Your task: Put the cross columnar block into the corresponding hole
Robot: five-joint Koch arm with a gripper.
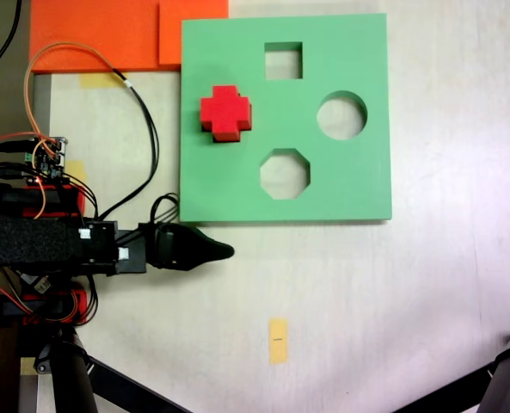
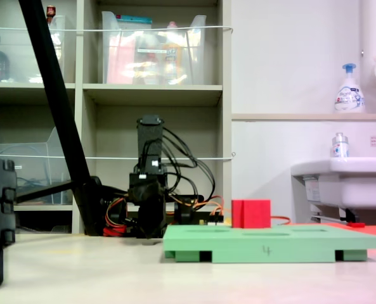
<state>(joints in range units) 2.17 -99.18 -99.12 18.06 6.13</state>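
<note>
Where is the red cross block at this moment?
In the first exterior view, the red cross block sits on the green board's left part, left of the square cutout, apart from the gripper.

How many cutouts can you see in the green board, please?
3 open ones: a square cutout near the top edge, a round cutout toward the first exterior view's right, and an octagonal cutout lower down. The red block may cover a fourth.

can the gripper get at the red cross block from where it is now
Probably yes. In the first exterior view the gripper sits just off the green board, and nothing lies between it and the red cross block, which stands exposed on the board.
</note>
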